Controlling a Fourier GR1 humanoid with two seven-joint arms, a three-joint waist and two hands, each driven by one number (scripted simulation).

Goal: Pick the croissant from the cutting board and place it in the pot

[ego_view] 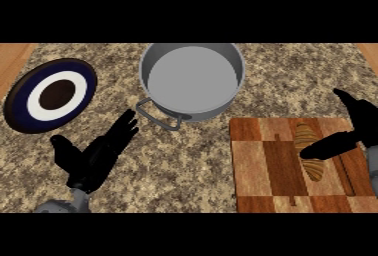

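Fingers (354, 111) of the black right hand (363, 134) stand spread and unclenched, thumb lying across the golden-brown croissant (315, 170) on the checkered wooden cutting board (269, 165), near the grey metal pot (192, 82) on the speckled stone counter (184, 165), while the black left hand (92, 160) rests open at lower left.

The pot (192, 80) at the top middle is wide open, with nothing over it. Its handle (156, 116) sticks out to the lower left. Bare counter (192, 165) runs down the middle, between the cutting board (269, 170) at the lower right and the left hand (92, 162). A plate (50, 95) fills the upper left.
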